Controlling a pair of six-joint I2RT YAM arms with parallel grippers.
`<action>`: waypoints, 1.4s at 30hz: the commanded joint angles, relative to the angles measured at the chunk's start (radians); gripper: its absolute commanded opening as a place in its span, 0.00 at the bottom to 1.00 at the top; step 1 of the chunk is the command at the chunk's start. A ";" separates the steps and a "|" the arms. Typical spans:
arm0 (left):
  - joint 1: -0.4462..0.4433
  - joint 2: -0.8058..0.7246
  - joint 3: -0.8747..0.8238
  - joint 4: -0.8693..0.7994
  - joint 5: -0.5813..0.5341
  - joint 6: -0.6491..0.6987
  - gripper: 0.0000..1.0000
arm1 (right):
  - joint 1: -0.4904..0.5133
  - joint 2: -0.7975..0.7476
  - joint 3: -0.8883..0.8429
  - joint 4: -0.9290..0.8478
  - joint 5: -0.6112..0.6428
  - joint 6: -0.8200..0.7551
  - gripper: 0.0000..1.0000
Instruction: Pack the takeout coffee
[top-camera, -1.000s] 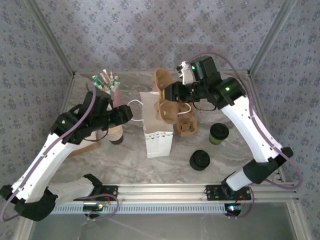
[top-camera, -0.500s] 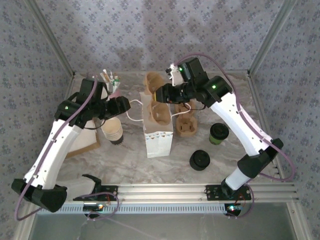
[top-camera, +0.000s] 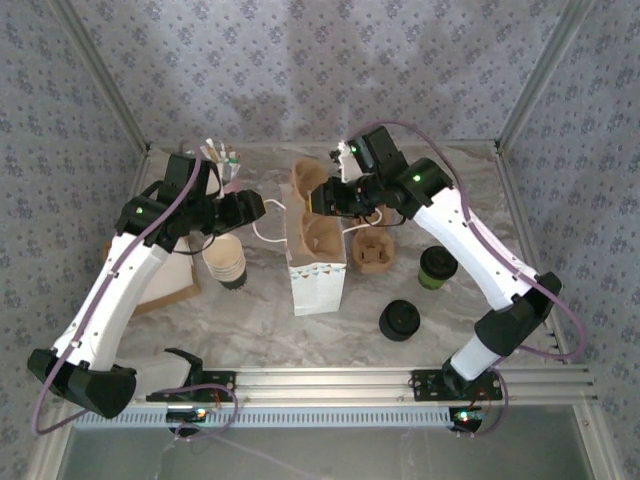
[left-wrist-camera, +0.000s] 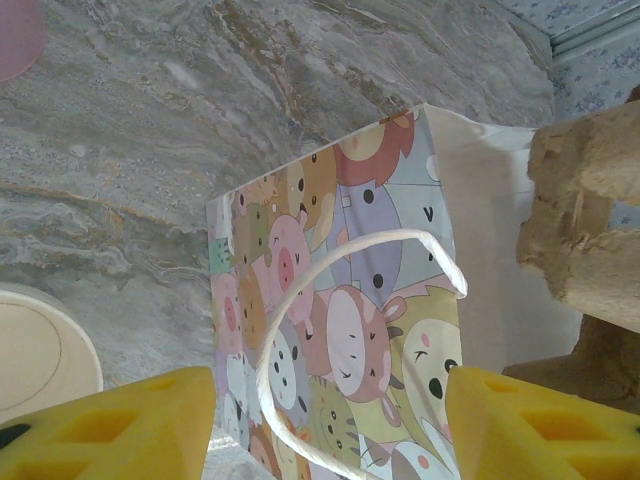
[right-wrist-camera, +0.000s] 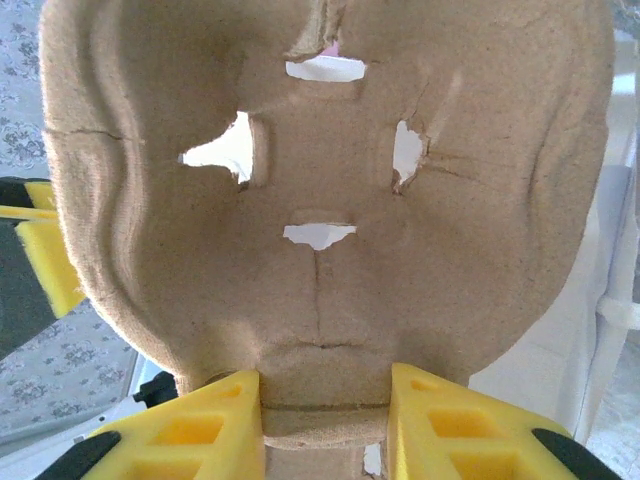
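1. Across the bottom of the scene, the grey marbled table (top-camera: 250, 325) carries everything, with both arms reaching in from its near edge
2. At the middle stands a white paper gift bag (top-camera: 318, 278), upright and open at the top; the left wrist view shows cartoon animals printed on one side (left-wrist-camera: 345, 250) and a white cord handle (left-wrist-camera: 300, 300) looping out over it
3. Over the bag's mouth, a moulded pulp cup carrier (top-camera: 303, 180) stands on edge with its lower end down in the opening; the right gripper (top-camera: 325, 197) pinches its rim, and the yellow fingers (right-wrist-camera: 215, 420) press on either side of the edge of the carrier (right-wrist-camera: 330, 200)
4. Left of the bag, the left gripper (top-camera: 258, 207) hovers with its fingers (left-wrist-camera: 110, 425) spread wide and gripping nothing, the cord handle lying between them in the wrist view
5. Just right of the bag lies a second pulp carrier (top-camera: 373, 253), flat on the table
6. Left of the bag stands a stack of paper cups (top-camera: 225, 260), cream inside
7. Nearer the front, a pile of black lids (top-camera: 401, 320) sits right of the bag
8. Right of the flat carrier, the takeout coffee (top-camera: 437, 267) stands upright on the table, dark green with its lid on, well apart from the bag and both grippers
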 joint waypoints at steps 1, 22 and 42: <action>0.008 0.012 0.013 0.025 0.013 0.024 0.62 | 0.008 -0.010 -0.001 -0.033 0.005 0.022 0.33; 0.016 0.068 0.028 0.034 0.005 0.045 0.62 | -0.003 0.041 0.000 -0.089 -0.059 0.003 0.33; 0.016 0.074 0.017 0.042 0.011 0.045 0.60 | 0.015 0.076 0.037 -0.184 0.019 -0.037 0.33</action>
